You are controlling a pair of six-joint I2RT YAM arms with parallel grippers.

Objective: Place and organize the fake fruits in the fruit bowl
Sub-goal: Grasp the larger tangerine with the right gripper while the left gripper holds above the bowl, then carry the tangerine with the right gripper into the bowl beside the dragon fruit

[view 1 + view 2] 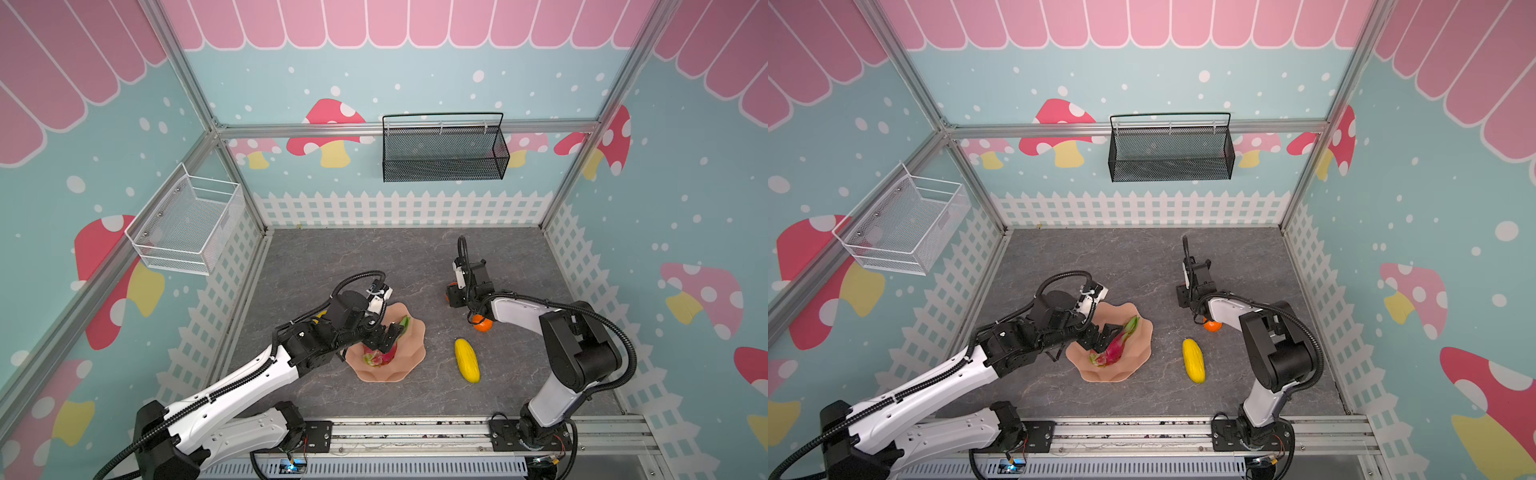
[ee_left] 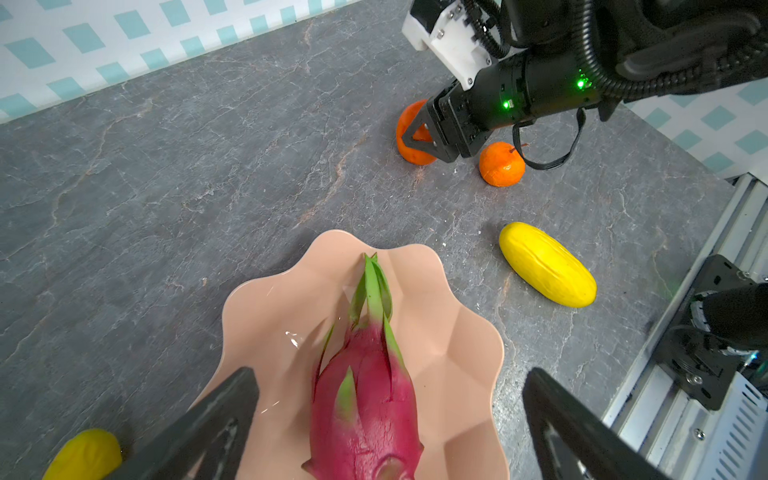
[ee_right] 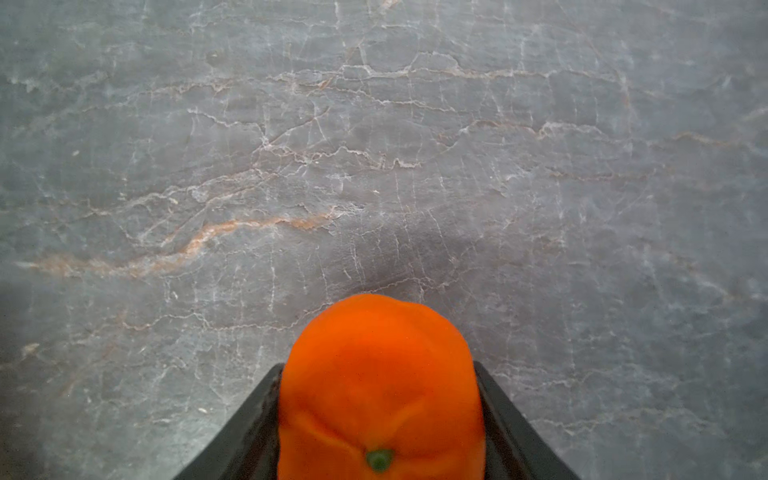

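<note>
- One fruit of five is home. The dragon fruit [image 2: 365, 399] lies lengthwise in the fruit bowl [image 2: 457, 332], its green tips pointing toward the rim, and both top views show it inside.
- My left gripper [image 2: 390, 374] hangs just above that fruit with its jaws spread wide, one on each side, holding nothing. I judge that placement finished.
- My right gripper [image 3: 378, 366] is low over the tabletop [image 3: 374, 166], well apart from the bowl, with its fingers pressed against both sides of an orange [image 3: 380, 399]. I read that as a grip taken.
- The orange looks to be sitting on the surface rather than lifted, though the wrist view is too close for me to be sure.
- The second orange [image 2: 501, 165] sits loose on the table near the right gripper, untouched.
- A yellow fruit [image 1: 467, 360] lies on the table between the bowl and the right arm's base, touching neither.
- The second yellow fruit [image 2: 85, 453] lies on the table just outside the bowl on the left arm's side. In the top views the arm hides most of it.
- Four fruits are not yet in the bowl. As I see it, I carry this orange over first, then the other orange and both yellow fruits, then tidy the arrangement around the dragon fruit, which takes up the bowl's middle.
</note>
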